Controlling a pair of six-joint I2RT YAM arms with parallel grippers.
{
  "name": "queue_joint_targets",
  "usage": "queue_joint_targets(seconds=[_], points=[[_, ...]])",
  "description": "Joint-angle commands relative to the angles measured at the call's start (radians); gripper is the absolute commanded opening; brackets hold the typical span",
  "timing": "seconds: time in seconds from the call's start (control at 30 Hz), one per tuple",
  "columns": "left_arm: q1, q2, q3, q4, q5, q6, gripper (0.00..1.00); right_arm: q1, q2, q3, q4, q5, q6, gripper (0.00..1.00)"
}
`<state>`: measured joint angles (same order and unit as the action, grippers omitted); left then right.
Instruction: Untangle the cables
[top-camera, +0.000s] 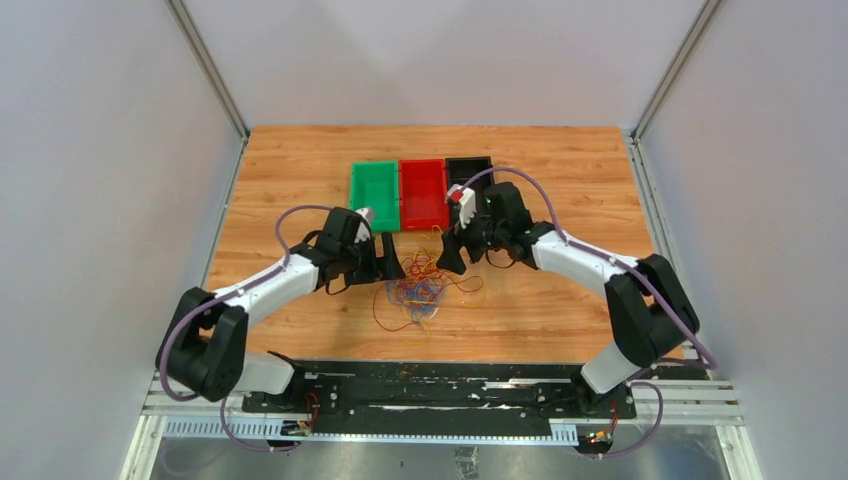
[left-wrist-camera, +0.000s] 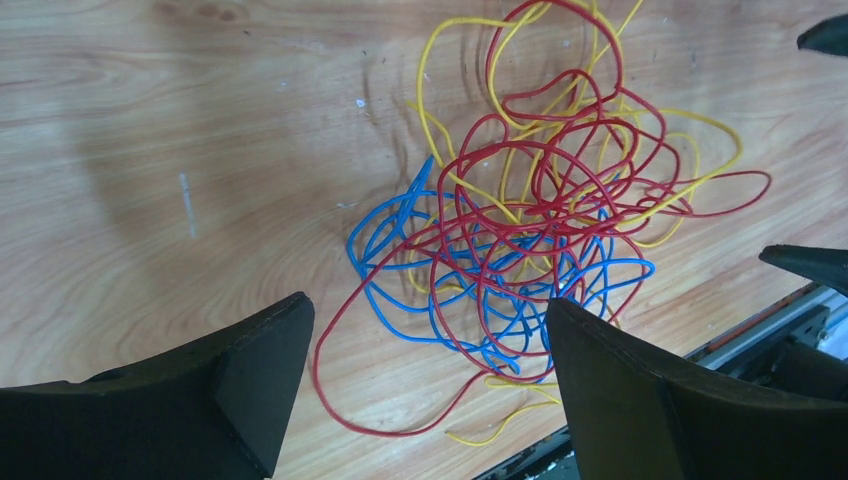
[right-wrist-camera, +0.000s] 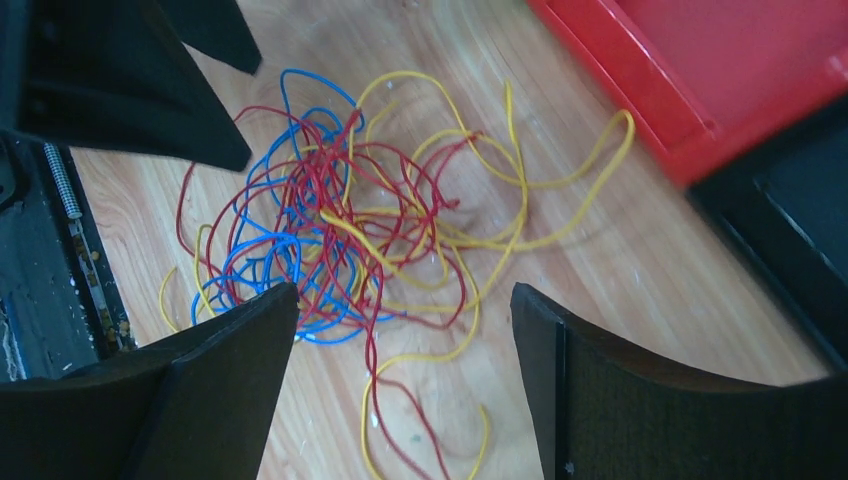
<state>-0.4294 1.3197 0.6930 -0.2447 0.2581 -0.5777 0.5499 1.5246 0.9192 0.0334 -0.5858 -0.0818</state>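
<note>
The cables (top-camera: 422, 288) lie in one tangle on the wooden table (top-camera: 300, 170), between the two grippers and on the near side of a row of three bins; green bin (top-camera: 373, 195), red bin (top-camera: 423, 193) and black bin (top-camera: 470, 168) stand side by side, touching. Bare wood opens to the left and right of the tangle and beyond the bins, up to the pale walls; the black rail (top-camera: 430, 385) runs along the near edge, and in the left wrist view a loose yellow end lies close to it. In the right wrist view a yellow loop reaches out near the red bin's corner, not touching it.

From above, the tangle runs slightly longer from the bins toward the rail than across; stray red and yellow ends trail off toward the rail and to the right.

The wires are thin and looped; red and yellow strands cross over a blue knot in the middle, with yellow loops at the outside.

The left gripper (left-wrist-camera: 425, 305) hangs over the tangle with fingers spread wide, holding nothing; the right gripper (right-wrist-camera: 403, 290) is likewise spread above it, empty.
</note>
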Motion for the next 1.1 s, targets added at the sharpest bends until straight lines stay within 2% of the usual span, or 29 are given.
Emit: queue_joint_targets(seconds=[0.0,0.13,0.2,0.23,0.4,0.5,0.63,0.73,0.9,0.93,1.07], points=[[-0.028,0.092,0.053,0.042,0.050,0.017,0.88,0.017,0.099,0.077,0.030,-0.166,-0.164,0.82],[-0.047,0.148,0.063,0.038,0.050,0.040,0.84,0.018,0.199,0.152,-0.023,-0.206,-0.217,0.79],[-0.054,0.168,0.067,0.042,0.058,0.042,0.81,0.019,0.239,0.190,-0.073,-0.218,-0.231,0.72],[-0.056,0.176,0.068,0.044,0.061,0.042,0.80,0.020,0.256,0.207,-0.091,-0.226,-0.236,0.65],[-0.075,0.219,0.081,0.066,0.038,0.019,0.75,0.035,0.276,0.247,-0.159,-0.227,-0.252,0.16],[-0.097,0.253,0.098,0.081,0.007,-0.004,0.67,0.041,0.248,0.231,-0.150,-0.224,-0.227,0.00],[-0.136,0.302,0.134,0.084,-0.054,-0.029,0.53,0.046,0.189,0.176,-0.081,-0.213,-0.136,0.00],[-0.162,0.333,0.171,0.048,-0.145,-0.038,0.38,0.047,0.120,0.117,0.007,-0.179,-0.055,0.00],[-0.171,0.329,0.206,-0.055,-0.325,-0.038,0.03,0.047,-0.073,0.043,0.025,0.080,0.029,0.00],[-0.171,0.320,0.203,-0.069,-0.360,-0.034,0.00,0.046,-0.129,0.029,0.022,0.143,0.039,0.00],[-0.169,0.274,0.179,-0.114,-0.481,-0.032,0.00,0.041,-0.368,-0.038,0.016,0.437,0.109,0.00]])
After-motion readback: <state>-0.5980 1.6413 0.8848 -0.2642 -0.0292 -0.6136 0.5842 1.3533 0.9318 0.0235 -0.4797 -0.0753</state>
